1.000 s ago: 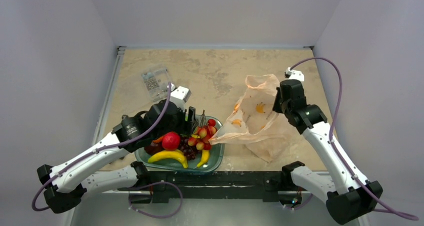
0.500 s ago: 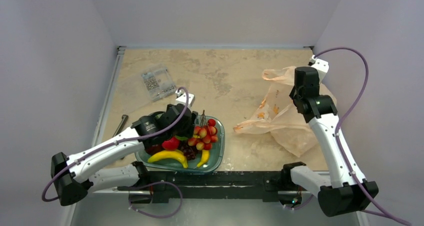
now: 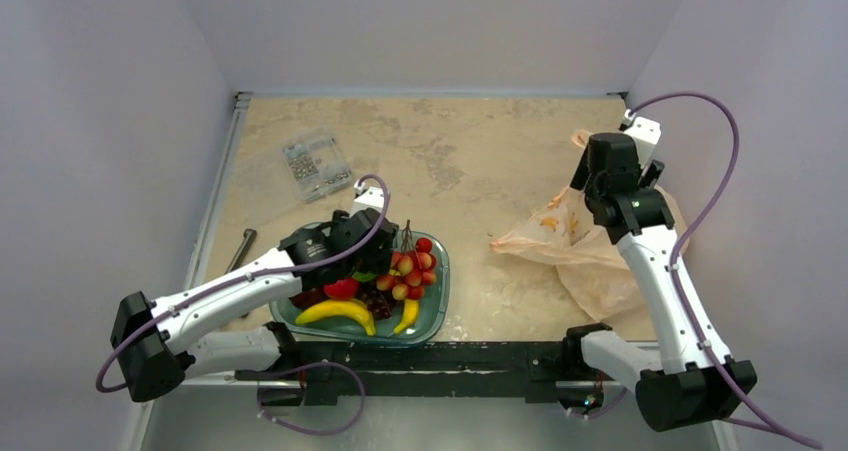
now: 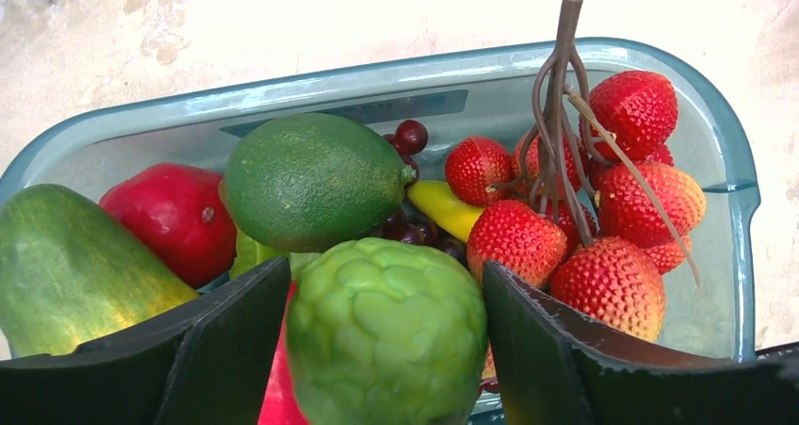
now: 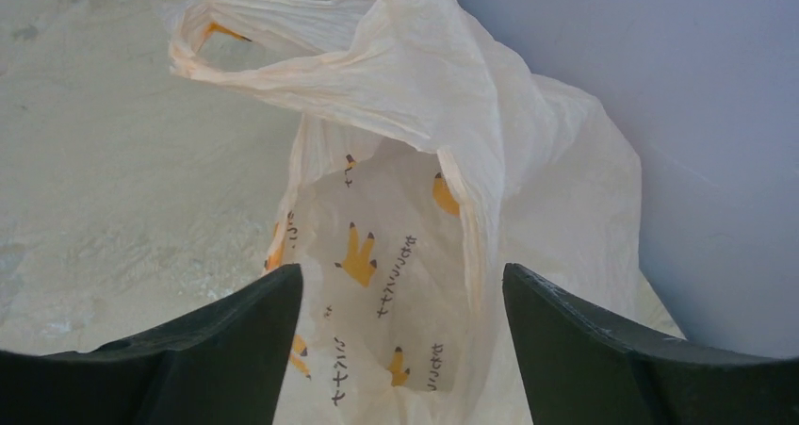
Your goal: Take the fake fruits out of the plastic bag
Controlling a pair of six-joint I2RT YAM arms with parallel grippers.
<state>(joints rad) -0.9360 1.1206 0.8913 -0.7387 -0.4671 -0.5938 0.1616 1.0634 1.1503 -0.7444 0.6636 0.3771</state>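
Most of the job looks done, I think. Many fake fruits sit in the teal tray: the berry bunch on its brown stem, the red ball, a smooth green lime and a green-orange piece, next to the two bananas and the dark grapes (those two are not part of the job). The left gripper hangs over the tray with the bumpy green ball between its fingers. Both fingers touch the ball, but they are opening to let it go, and putting it down looks like the last bit left. The plastic bag lies limp on the table by the right wall, well apart from the tray. It looks flat and I see no fruit in it, though its folds hide some of the inside. The right gripper hovers over the bag with its fingers wide apart and nothing in them. One second ago the bag's edge touched the tray and the right arm was nearer the middle of the table; since then the bag has gone off to the right. Half a second ago its tip reached a bit nearer the tray than now. The left arm has come a little closer over the fruits and hides part of the red ball.
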